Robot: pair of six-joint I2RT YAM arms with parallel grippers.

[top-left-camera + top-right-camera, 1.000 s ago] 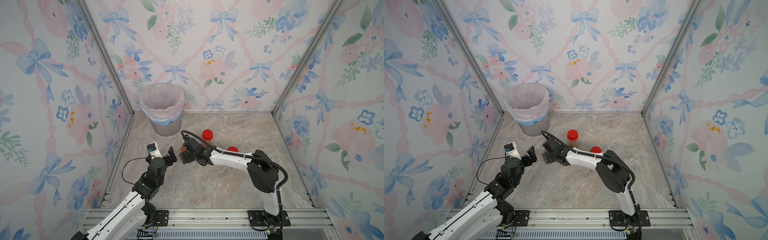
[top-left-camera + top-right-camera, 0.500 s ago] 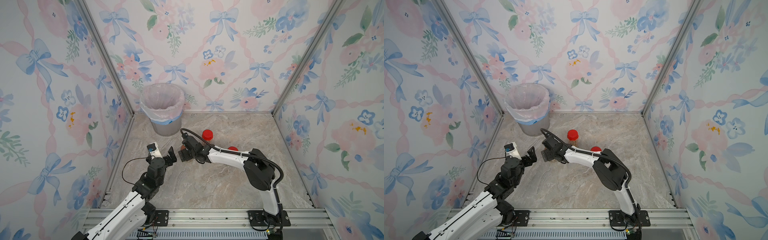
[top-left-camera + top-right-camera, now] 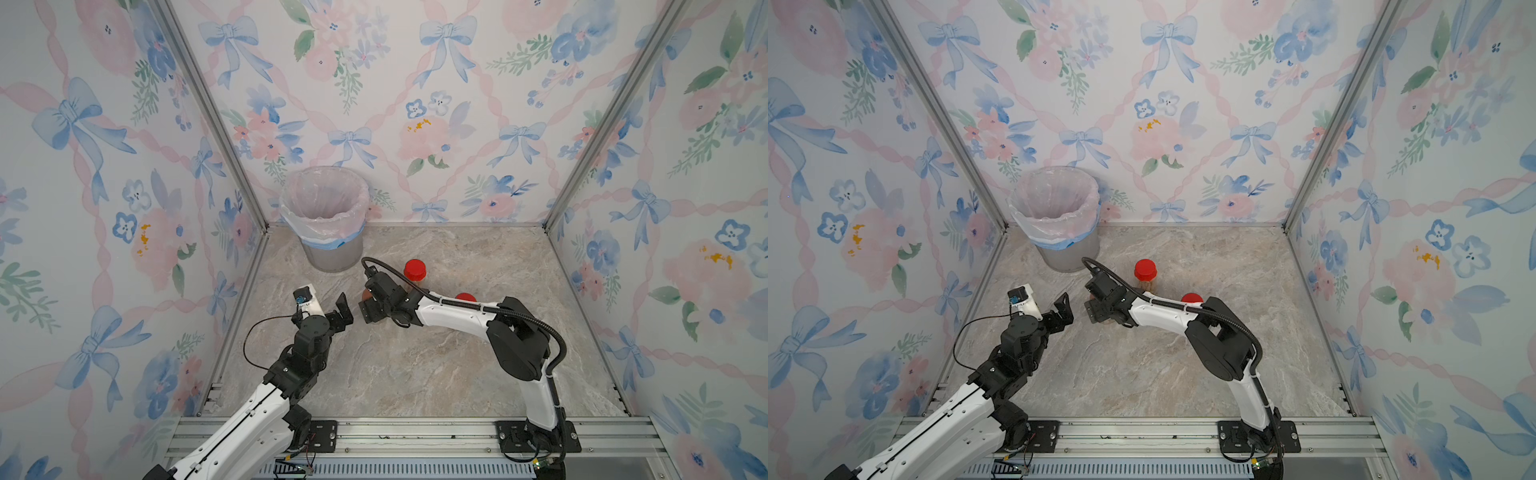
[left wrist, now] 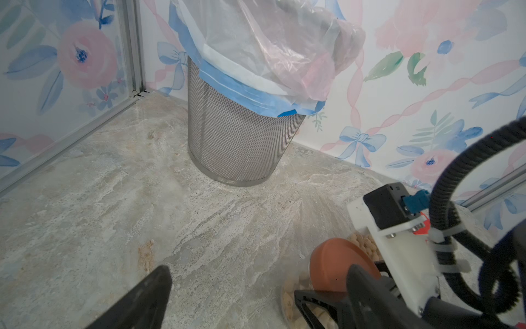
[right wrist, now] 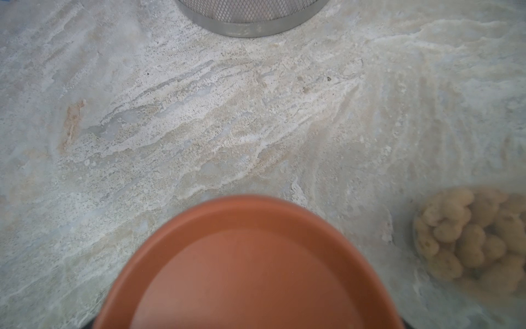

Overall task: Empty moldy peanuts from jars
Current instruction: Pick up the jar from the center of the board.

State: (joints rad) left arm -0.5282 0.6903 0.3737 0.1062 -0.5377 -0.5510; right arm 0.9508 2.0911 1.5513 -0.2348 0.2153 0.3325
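The right gripper (image 3: 371, 311) hangs directly over the brown-lidded jar (image 4: 337, 263), just left of centre in both top views. Its jaws have closed on it. The left gripper (image 3: 343, 312) sits just beside it, spread wide and empty, likely ready to help unscrew. Every lid is on, so the moldy peanuts (image 5: 469, 242) are sealed inside. The jars stand upright, long axis vertical, lids up. The red-lidded jars (image 3: 415, 271) are right of centre and the bin (image 3: 332, 259) is upper left.
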